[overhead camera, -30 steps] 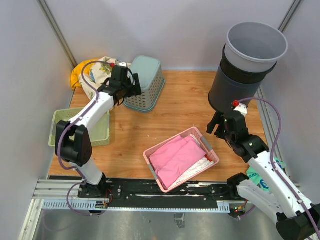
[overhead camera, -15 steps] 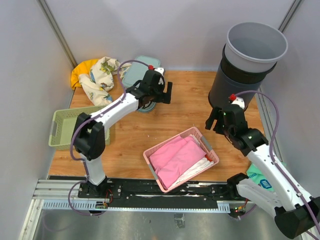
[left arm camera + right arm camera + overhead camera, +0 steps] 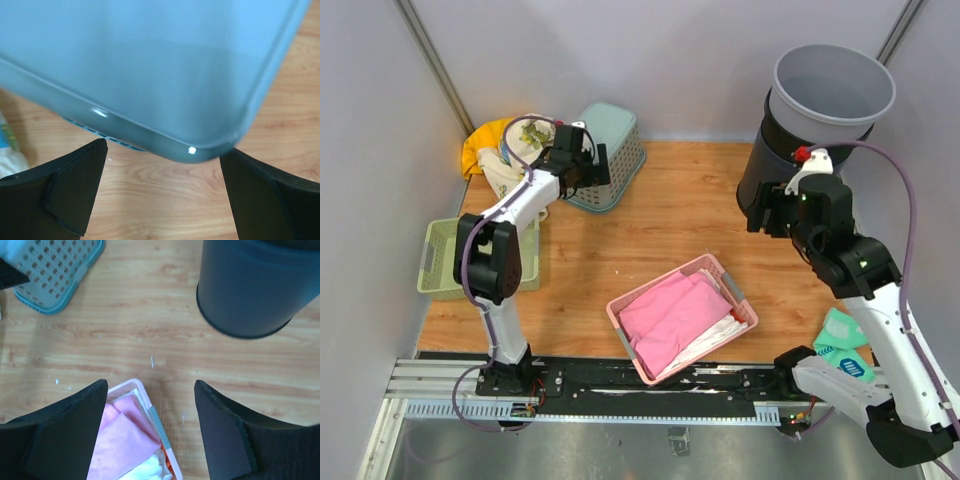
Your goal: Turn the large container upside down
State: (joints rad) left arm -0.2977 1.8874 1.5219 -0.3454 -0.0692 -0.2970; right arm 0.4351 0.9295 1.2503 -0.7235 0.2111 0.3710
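Observation:
The large container point(image 3: 810, 150) is a dark round bin with a light grey tub nested in its top. It stands upright at the back right, and its dark base shows in the right wrist view point(image 3: 250, 285). My right gripper point(image 3: 767, 212) is open and empty, raised just in front of the bin's left side; in its own view point(image 3: 150, 435) it is above bare wood and the pink basket's corner. A teal perforated basket point(image 3: 612, 148) lies bottom-up at the back left. My left gripper point(image 3: 588, 172) is open at its near edge; its smooth bottom fills the left wrist view point(image 3: 150, 65).
A pink basket point(image 3: 682, 315) of folded pink and white cloth sits in the front middle. A green basket point(image 3: 440, 255) is at the left edge. A heap of yellow and printed cloth point(image 3: 505, 145) lies in the back left corner. A teal pouch point(image 3: 845, 345) lies at the front right.
My left arm swung right across the teal basket, then back to its left near edge. My right arm rose and moved back toward the dark bin.

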